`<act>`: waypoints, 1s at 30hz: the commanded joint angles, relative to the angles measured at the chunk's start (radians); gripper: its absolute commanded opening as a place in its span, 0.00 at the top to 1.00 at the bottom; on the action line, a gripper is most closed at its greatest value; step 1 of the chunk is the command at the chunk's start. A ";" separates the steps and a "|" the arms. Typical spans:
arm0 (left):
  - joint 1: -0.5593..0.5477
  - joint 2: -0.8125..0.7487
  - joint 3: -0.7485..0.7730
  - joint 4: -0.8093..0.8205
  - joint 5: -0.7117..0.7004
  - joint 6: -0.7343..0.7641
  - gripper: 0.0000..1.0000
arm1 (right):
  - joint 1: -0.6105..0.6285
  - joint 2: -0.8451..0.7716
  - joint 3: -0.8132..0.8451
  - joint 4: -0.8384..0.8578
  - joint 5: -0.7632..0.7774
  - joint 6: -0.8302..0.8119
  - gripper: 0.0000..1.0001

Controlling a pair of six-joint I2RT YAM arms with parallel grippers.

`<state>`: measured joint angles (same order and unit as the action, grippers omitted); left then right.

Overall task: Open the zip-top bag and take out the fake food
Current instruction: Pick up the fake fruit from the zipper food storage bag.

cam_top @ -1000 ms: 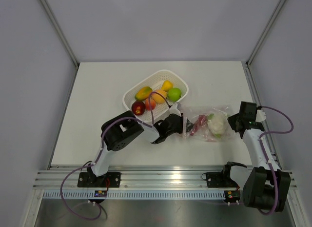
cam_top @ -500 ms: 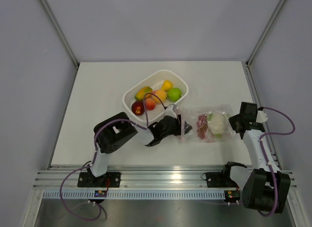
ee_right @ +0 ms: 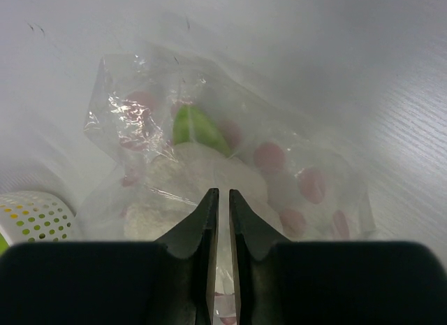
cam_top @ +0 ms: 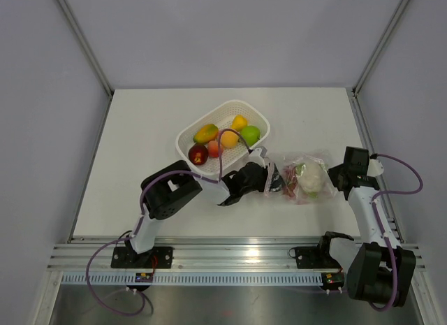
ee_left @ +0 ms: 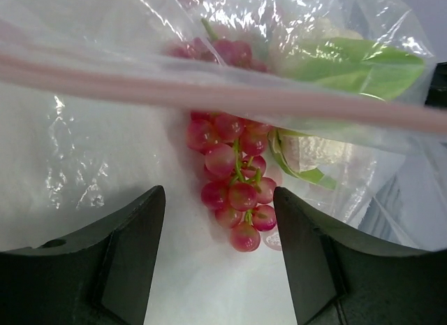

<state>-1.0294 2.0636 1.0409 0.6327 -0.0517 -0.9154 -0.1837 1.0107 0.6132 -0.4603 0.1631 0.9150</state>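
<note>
You see a white perforated basket [cam_top: 218, 110] sitting on the white bench [cam_top: 140, 136], a little behind its middle and turned at an angle to the edges. An aluminium rail [cam_top: 237, 249] runs along the bench's near edge. Grey walls [cam_top: 230, 31] close in the far side and both flanks, with metal struts [cam_top: 82, 44] at the far corners.

White table in a pale-walled bay.
The matte white table [cam_top: 140, 136] sits closed in by plain grey-lavender walls [cam_top: 230, 31] at the back and on both sides, with slanting aluminium posts [cam_top: 82, 42] at the rear corners. A ribbed aluminium rail [cam_top: 230, 251] runs along its near edge, above a brushed metal ledge [cam_top: 230, 304]. The light is soft and even.
</note>
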 commanded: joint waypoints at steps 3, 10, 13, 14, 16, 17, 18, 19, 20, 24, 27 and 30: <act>0.000 0.047 0.091 -0.022 0.026 0.013 0.34 | -0.005 -0.020 -0.006 0.025 -0.019 -0.010 0.83; 0.000 0.105 0.157 -0.051 0.029 0.004 0.36 | -0.005 -0.018 -0.010 0.037 -0.033 -0.016 0.84; 0.000 0.127 0.192 -0.073 0.030 0.004 0.41 | -0.005 -0.018 -0.012 0.043 -0.039 -0.018 0.84; 0.000 0.133 0.199 -0.076 0.030 0.004 0.41 | -0.005 -0.017 -0.012 0.043 -0.045 -0.021 0.84; 0.000 0.147 0.224 -0.091 0.033 0.003 0.41 | -0.003 -0.015 -0.012 0.046 -0.048 -0.022 0.85; 0.000 0.161 0.231 -0.093 0.033 0.000 0.42 | -0.003 -0.015 -0.013 0.046 -0.048 -0.022 0.85; 0.000 0.167 0.238 -0.097 0.035 -0.002 0.43 | -0.005 -0.012 -0.013 0.048 -0.048 -0.022 0.85; 0.000 0.174 0.251 -0.102 0.035 -0.005 0.45 | -0.005 -0.014 -0.013 0.049 -0.051 -0.022 0.85; 0.000 0.182 0.258 -0.114 0.033 -0.005 0.49 | -0.005 -0.014 -0.013 0.048 -0.051 -0.024 0.85; -0.003 0.196 0.288 -0.134 0.038 0.015 0.64 | -0.005 -0.015 -0.013 0.051 -0.056 -0.027 0.85; -0.003 0.190 0.277 -0.119 0.033 0.016 0.74 | -0.005 -0.015 -0.013 0.052 -0.056 -0.027 0.85; -0.004 0.181 0.262 -0.099 0.032 0.016 0.77 | -0.005 -0.017 -0.013 0.049 -0.053 -0.027 0.85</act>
<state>-1.0290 2.2433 1.2980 0.5171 -0.0303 -0.9150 -0.1844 1.0061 0.6014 -0.4377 0.1192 0.9009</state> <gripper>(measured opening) 0.245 0.153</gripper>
